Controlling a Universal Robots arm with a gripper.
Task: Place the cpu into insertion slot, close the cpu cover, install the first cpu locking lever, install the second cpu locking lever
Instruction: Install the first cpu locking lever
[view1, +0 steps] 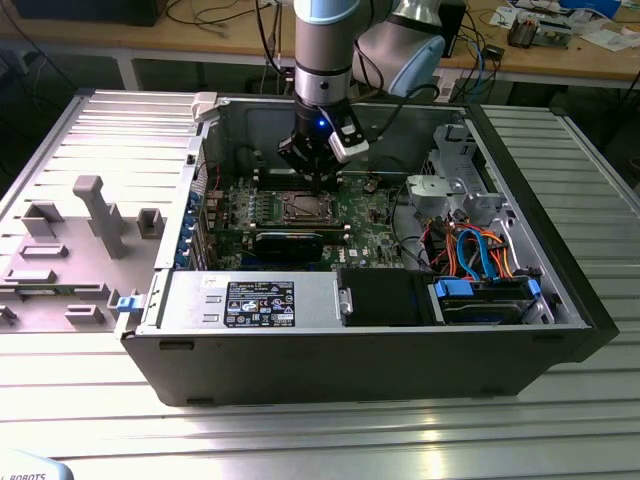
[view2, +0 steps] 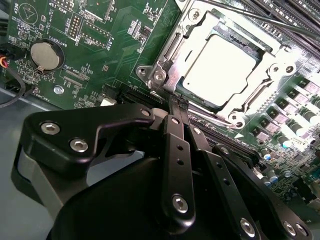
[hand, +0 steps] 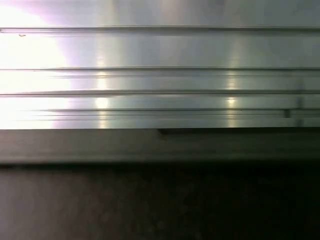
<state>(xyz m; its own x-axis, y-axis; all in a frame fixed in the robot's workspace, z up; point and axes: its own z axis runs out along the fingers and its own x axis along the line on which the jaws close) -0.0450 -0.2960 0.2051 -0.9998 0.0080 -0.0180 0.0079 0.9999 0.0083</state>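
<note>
- In the second wrist view, the gripper (view2: 179, 107) is nearest: its fingers are pressed together with nothing between them, tips at the socket's edge, probably to push a locking lever.
- Beyond it the cpu (view2: 219, 64) lies flat, top upward, in the insertion slot (view2: 176, 44); being square, it has no long axis.
- The cpu cover (view2: 272, 62) lies closed around it.
</note>
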